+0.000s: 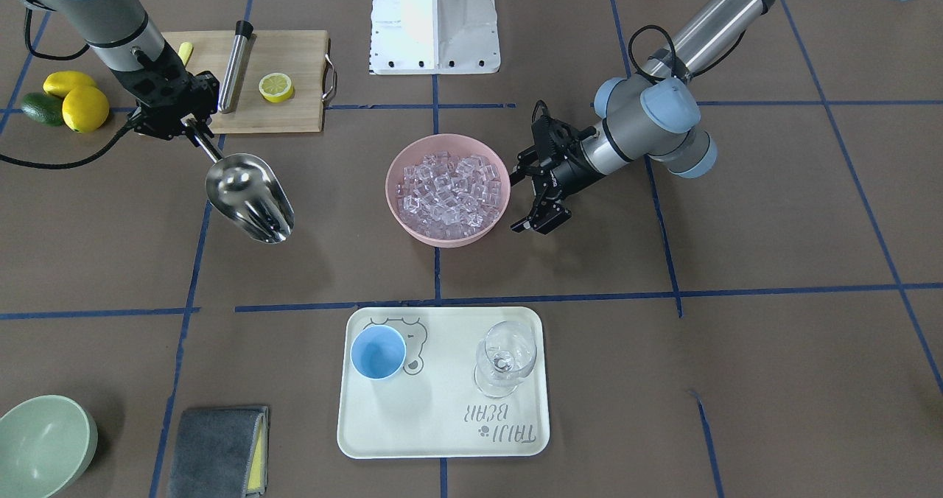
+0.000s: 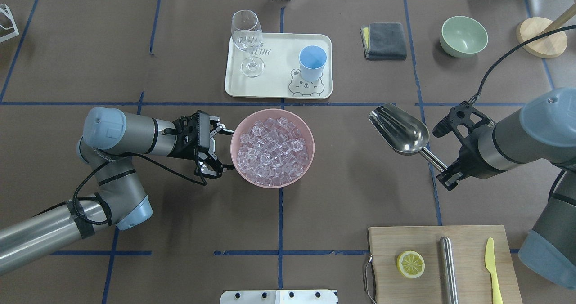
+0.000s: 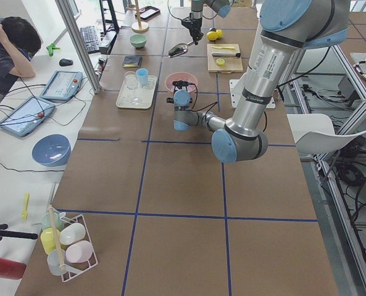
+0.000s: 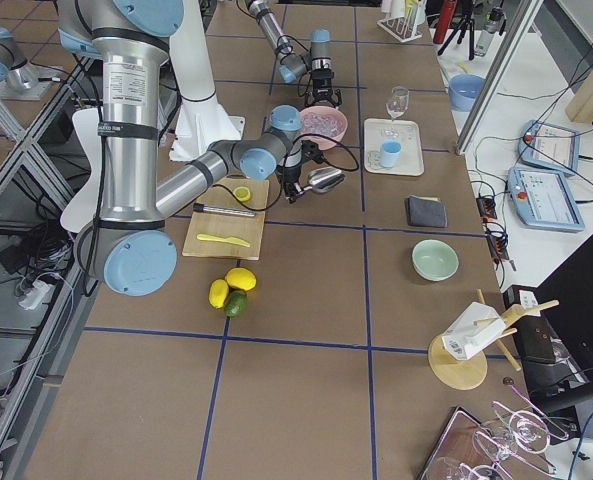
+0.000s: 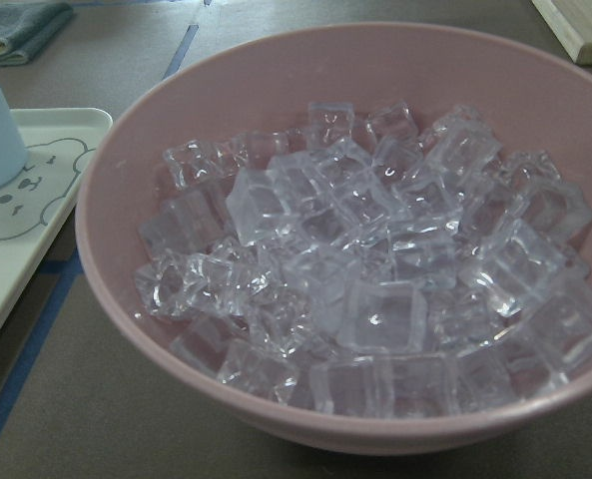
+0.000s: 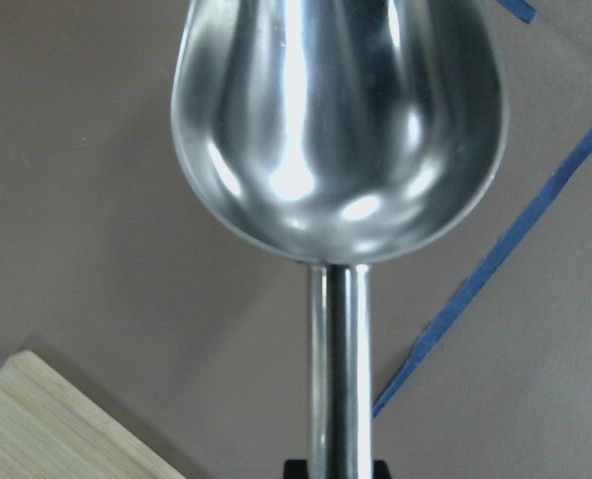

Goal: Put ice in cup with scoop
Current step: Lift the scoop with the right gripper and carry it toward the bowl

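Right hand (image 2: pixel 447 169): you have it clamped on the handle of the empty scoop (image 2: pixel 398 131), ready to dig.
Left hand (image 2: pixel 227 149): spread open beside the bowl (image 2: pixel 310 147), probably to steady it.
Ice (image 2: pixel 272 153): heaped in the bowl.
Cup (image 2: pixel 312 61): upright on the tray (image 2: pixel 274 88), waiting.

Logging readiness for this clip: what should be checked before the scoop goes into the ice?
1. Scoop clamped by its handle in the right gripper: ok.
2. Scoop trough empty: ok.
3. Ice heaped in the pink bowl: ok.
4. Left gripper holding the bowl: not ok, it is open beside the rim.
5. Cup upright and empty on the tray: ok.
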Robot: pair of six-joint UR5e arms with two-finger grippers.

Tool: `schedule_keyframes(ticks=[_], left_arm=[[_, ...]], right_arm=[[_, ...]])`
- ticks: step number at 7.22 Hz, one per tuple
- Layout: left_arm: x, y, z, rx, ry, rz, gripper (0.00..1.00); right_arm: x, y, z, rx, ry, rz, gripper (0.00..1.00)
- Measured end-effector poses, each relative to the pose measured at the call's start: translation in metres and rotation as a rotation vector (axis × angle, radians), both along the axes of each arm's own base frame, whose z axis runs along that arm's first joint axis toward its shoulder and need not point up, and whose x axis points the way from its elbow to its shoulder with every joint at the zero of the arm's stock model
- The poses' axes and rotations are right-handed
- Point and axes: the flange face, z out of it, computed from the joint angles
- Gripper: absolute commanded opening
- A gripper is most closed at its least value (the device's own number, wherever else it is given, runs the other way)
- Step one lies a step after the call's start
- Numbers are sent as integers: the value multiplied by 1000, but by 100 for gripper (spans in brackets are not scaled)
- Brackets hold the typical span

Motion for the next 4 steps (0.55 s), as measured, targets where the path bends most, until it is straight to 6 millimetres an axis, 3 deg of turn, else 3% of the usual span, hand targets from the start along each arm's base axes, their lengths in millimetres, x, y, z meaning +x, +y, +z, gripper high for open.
schedule_keyframes(ticks=[2,4], left_arm=[[0,0,-1,0,1,0,100],[1,0,-4,2,6,1,100]], right_arm=[[-21,-2,-41,-12,29,-26,0],[-47,0,-98,-20,75,-56,0]])
